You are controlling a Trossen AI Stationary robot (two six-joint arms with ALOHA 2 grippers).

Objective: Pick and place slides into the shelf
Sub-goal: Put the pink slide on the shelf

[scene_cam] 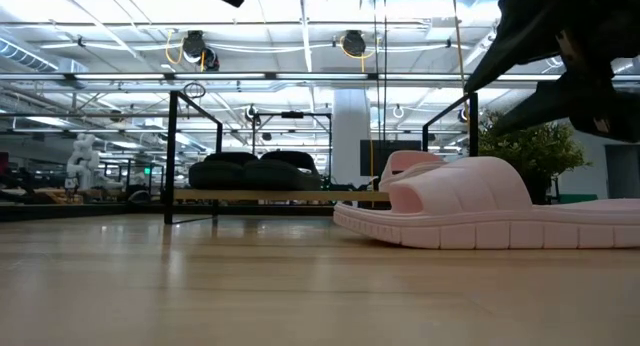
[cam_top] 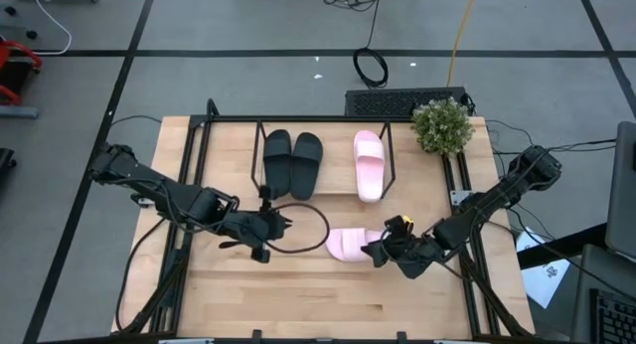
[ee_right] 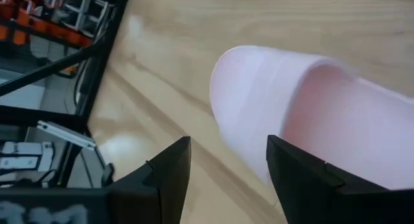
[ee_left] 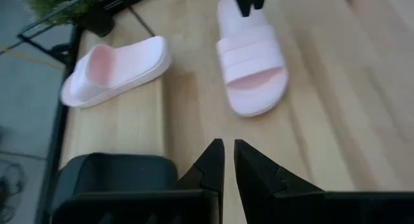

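Loose pink slide on desk at 6 o'clock of shelf, right tool open at its heel, left tool nearly shut, empty; looks light, soft foam, best pinched across strap or sidewall.

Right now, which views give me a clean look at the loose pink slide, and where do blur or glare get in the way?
High view: the loose pink slide is evenly lit and sharp. Low view: it sits sharp against bright ceiling lights, while the shelf behind reads dark. Left wrist view: slightly soft, both pink slides plain. Right wrist view: the slide takes up about the right half of the frame, blurred, with a glare patch on the table.
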